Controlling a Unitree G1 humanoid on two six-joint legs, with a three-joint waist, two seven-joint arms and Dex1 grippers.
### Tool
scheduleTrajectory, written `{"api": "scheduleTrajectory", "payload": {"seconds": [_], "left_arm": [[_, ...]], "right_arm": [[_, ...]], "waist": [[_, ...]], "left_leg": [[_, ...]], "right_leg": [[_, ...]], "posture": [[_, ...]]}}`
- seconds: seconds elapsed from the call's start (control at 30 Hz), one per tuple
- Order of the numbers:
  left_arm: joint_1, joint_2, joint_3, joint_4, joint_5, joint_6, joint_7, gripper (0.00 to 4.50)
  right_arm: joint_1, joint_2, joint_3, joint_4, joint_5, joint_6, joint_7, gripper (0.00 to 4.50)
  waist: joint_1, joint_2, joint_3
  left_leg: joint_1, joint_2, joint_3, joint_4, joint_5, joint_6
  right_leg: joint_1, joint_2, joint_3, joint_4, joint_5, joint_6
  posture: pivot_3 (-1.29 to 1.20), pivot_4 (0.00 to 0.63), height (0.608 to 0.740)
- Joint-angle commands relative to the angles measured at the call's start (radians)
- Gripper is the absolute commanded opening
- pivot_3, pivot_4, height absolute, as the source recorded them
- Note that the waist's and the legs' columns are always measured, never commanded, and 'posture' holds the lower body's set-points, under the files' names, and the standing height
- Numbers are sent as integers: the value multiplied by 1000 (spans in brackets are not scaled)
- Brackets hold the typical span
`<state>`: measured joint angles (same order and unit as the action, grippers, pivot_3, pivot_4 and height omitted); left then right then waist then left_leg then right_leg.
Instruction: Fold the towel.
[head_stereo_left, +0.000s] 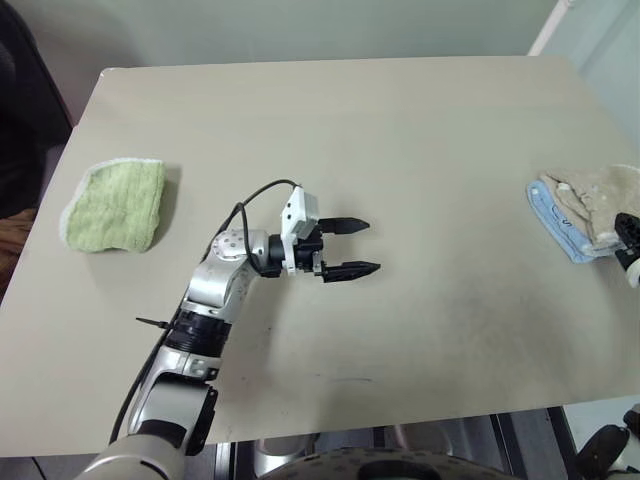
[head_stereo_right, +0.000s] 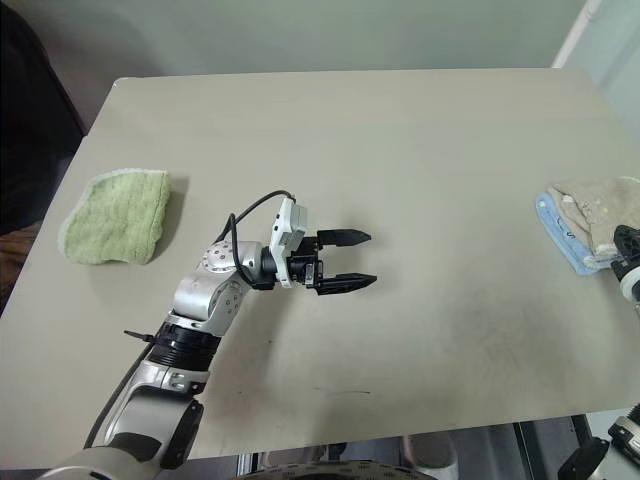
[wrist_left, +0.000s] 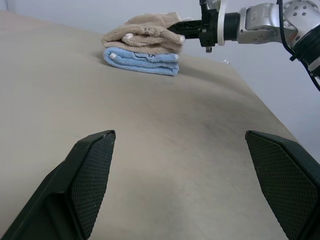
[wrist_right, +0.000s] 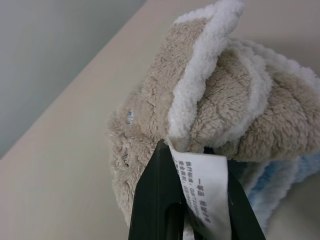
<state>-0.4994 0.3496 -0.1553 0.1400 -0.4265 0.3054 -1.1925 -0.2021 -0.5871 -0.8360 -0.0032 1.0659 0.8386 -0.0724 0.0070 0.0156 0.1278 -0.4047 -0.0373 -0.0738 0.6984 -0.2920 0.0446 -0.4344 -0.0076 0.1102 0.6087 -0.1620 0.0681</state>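
Left eye view: on the wide beige table (head_stereo_left: 400, 130), the folded tan terry towel (wrist_left: 145, 34) tops a light-blue folded cloth (wrist_left: 142, 59) at the right edge, pinched by the closed right gripper (wrist_left: 186, 29); the left gripper (head_stereo_left: 350, 247) hovers mid-table, fingers spread.

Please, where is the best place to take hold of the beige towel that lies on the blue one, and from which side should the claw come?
Probably at the white-edged corner of the beige towel that sticks out on the side facing the right claw, approaching level from that table edge. That edge stands up free of the blue towel underneath, so only the beige cloth is pinched. The right claw is already shut on that corner.
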Motion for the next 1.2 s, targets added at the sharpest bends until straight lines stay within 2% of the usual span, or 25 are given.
{"api": "scheduleTrajectory", "payload": {"seconds": [0.03, 0.13, 0.4, 0.47, 0.7, 0.77, 0.83, 0.93, 1.07, 1.2], "left_arm": [[-16, -9, 3, -13, -1, -13, 3, 4500], [-29, -13, 7, -1, 0, -13, 2, 4500], [-70, -24, 10, 67, 8, -44, -15, 4500], [-79, -27, 11, 84, 10, -54, -20, 4500], [-105, -42, 13, 134, 15, -80, -40, 4500], [-115, -51, 22, 153, 11, -90, -44, 4500], [-122, -55, 29, 168, 10, -106, -50, 4500], [-132, -52, 45, 183, 2, -103, -63, 4500], [-139, -40, 50, 208, 19, -126, -76, 4500], [-129, -27, 55, 206, 6, -117, -99, 4500]], "right_arm": [[-1, -13, -8, -14, -9, -12, -2, 298], [11, -17, -18, -22, -1, 4, -2, 1108], [50, -25, -63, -66, 48, 36, -17, 3916], [70, -34, -74, -84, 47, 31, -10, 4490], [159, -68, -140, -176, 93, 23, 51, 4490], [219, -109, -136, -219, 57, 23, 103, 4490], [296, -160, -99, -276, -63, -19, 135, 4490], [330, -198, -70, -385, -116, -65, 197, 4490], [316, -264, -19, -478, -223, -120, 240, 4490], [176, -288, 112, -542, -204, -144, 281, 4490]], "waist": [[0, 0, 0], [0, 0, 0], [2, 0, 0], [3, 0, 0], [7, 0, 0], [8, 0, 0], [11, 0, 0], [10, 0, 0], [1, 0, 0], [-2, 0, 0]], "left_leg": [[0, 0, 0, 0, 0, 0], [0, 0, 0, 0, 0, 0], [0, 0, 0, 0, 0, 0], [0, 0, 0, 0, 0, -1], [0, -1, 0, 0, -1, -3], [0, -1, 0, 0, -2, -4], [-1, -1, 0, 1, -2, -4], [-1, -1, 0, 1, -3, -7], [0, -1, 1, 1, -3, -6], [0, -1, 1, 1, -3, -5]], "right_leg": [[0, 0, 0, 0, 0, 0], [0, 0, 0, 0, 0, 0], [0, 0, 0, 0, 0, 0], [0, 0, 0, 0, 0, 0], [0, 0, 0, 0, -1, 1], [0, 0, 1, 0, -2, 2], [0, -1, 0, 0, -4, 2], [0, -1, 0, 0, -4, 1], [0, -1, 1, 0, -4, 2], [1, 0, 2, 0, -4, 3]], "posture": [[0, 150, 740], [0, 150, 740], [0, 150, 740], [0, 150, 740], [0, 150, 740], [0, 150, 740], [0, 150, 740], [0, 150, 740], [0, 150, 740], [0, 150, 740]]}}
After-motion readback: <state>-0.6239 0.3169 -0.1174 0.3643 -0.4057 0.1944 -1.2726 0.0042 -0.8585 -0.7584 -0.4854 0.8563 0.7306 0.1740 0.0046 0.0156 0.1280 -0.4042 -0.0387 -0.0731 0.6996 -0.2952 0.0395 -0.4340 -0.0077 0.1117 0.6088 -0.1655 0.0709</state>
